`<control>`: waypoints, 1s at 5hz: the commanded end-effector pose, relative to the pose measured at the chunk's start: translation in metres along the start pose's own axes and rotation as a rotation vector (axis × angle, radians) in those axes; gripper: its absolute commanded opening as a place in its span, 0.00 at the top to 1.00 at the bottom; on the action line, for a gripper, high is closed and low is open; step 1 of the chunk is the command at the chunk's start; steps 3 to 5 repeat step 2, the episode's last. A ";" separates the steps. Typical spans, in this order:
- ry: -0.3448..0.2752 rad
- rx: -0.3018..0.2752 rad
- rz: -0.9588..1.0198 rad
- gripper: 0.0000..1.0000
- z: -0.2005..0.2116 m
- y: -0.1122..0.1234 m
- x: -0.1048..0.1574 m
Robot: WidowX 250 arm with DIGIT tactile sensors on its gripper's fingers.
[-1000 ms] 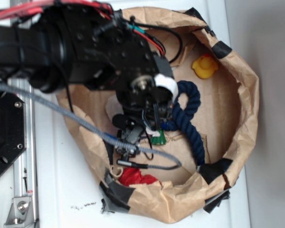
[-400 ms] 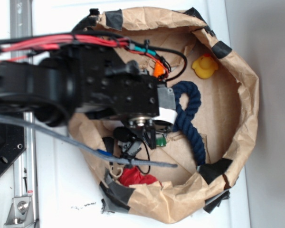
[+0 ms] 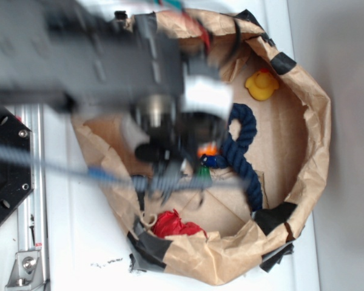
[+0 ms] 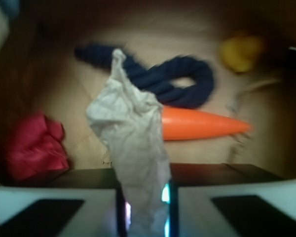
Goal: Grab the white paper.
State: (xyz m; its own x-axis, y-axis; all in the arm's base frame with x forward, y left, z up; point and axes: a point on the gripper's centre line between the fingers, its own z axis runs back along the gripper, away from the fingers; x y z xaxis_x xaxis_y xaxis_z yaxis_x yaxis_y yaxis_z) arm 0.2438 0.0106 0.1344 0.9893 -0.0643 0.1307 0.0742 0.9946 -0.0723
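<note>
Moving up the picture since a moment ago, the arm is uncovering the carrot (image 4: 200,123). The gripper (image 4: 147,207) is squeezing the paper (image 4: 133,143) tight, lifting it above the rope (image 4: 158,79). Next it is only needing to keep rising. The paper is standing tall, its pointed end facing away from the gripper.

Object: we see the white wrinkled paper wad (image 4: 133,148), creased all over.
Shape: we make out a broad middle tapering to a pointed top.
Pose: upright, tip tilted slightly left.
Place: centre of the wrist frame, reaching its lower edge.
</note>
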 end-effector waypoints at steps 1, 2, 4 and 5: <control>-0.154 0.037 0.119 1.00 0.064 0.000 0.009; -0.157 0.059 0.138 1.00 0.056 -0.002 0.008; -0.157 0.059 0.138 1.00 0.056 -0.002 0.008; -0.157 0.059 0.138 1.00 0.056 -0.002 0.008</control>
